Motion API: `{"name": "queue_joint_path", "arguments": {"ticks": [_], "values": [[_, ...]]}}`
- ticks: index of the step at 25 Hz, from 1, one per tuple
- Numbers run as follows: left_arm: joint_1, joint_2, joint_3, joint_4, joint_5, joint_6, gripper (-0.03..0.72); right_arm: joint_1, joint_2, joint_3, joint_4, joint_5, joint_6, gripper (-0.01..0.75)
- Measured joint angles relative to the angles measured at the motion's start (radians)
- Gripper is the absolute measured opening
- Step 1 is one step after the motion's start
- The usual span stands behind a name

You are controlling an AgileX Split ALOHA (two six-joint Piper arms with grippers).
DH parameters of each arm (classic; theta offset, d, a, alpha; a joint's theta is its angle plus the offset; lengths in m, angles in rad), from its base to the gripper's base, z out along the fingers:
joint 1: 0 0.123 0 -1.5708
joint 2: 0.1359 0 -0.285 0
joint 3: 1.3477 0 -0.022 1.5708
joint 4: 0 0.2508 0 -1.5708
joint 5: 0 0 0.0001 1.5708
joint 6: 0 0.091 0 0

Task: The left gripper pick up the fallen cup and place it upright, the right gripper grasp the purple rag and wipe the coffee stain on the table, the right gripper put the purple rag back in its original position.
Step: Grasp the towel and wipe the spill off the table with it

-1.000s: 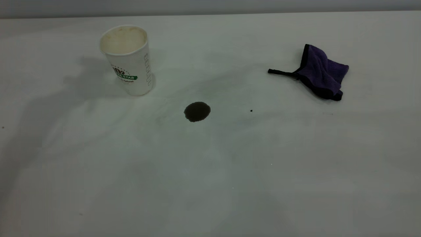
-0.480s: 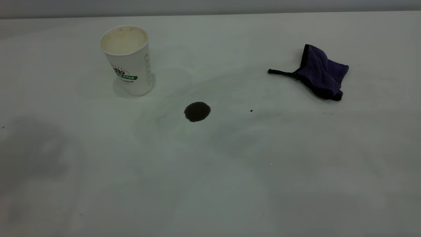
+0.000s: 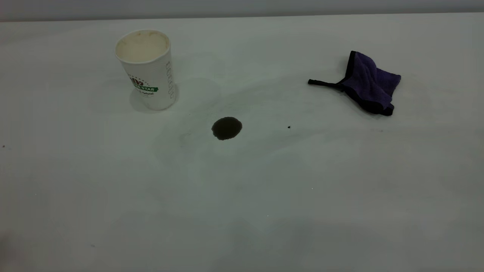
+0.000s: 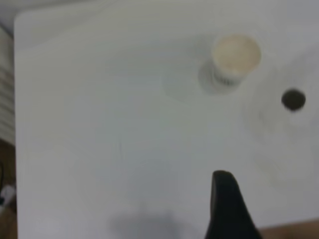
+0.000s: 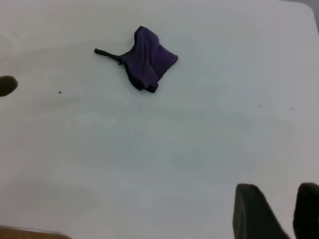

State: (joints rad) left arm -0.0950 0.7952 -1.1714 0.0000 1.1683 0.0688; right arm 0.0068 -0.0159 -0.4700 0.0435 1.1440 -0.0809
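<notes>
The white paper cup (image 3: 145, 70) stands upright at the back left of the table (image 3: 264, 196), mouth up; the left wrist view shows it from above (image 4: 234, 59). The dark brown coffee stain (image 3: 226, 128) lies in front of it, toward the middle (image 4: 293, 99) (image 5: 6, 85). At the back right, the purple rag (image 3: 368, 85) lies crumpled with its black strap pointing toward the cup (image 5: 148, 60). Neither gripper appears in the exterior view. A black part of my left gripper (image 4: 225, 204) hangs well back from the cup. My right gripper (image 5: 278, 199) is open and empty, far from the rag.
A tiny black speck (image 3: 289, 127) sits between stain and rag. The left wrist view shows the table's rounded corner (image 4: 17, 20) and brown floor beyond its edge (image 4: 294, 231). Faint smears mark the tabletop around the stain.
The dark arm shadow over the table's left side has slid off toward the front left and faded. Cup, stain and rag have not moved.
</notes>
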Motion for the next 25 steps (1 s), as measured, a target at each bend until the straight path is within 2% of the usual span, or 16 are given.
{"name": "queue_joint_path", "arguments": {"ticks": [10, 14, 19, 25], "values": [[0.000, -0.327, 0.389, -0.020, -0.008, -0.021, 0.474, 0.000, 0.000, 0.000, 0.000, 0.000, 0.000, 0.238], [0.000, -0.410, 0.517, -0.019, -0.059, -0.040, 0.474, 0.000, 0.000, 0.000, 0.000, 0.000, 0.000, 0.238], [0.000, -0.514, 0.608, -0.015, -0.082, -0.046, 0.474, 0.000, 0.000, 0.000, 0.000, 0.000, 0.000, 0.238], [0.009, -0.670, 0.625, 0.008, -0.078, -0.092, 0.474, 0.000, 0.000, 0.000, 0.000, 0.000, 0.000, 0.238]]}}
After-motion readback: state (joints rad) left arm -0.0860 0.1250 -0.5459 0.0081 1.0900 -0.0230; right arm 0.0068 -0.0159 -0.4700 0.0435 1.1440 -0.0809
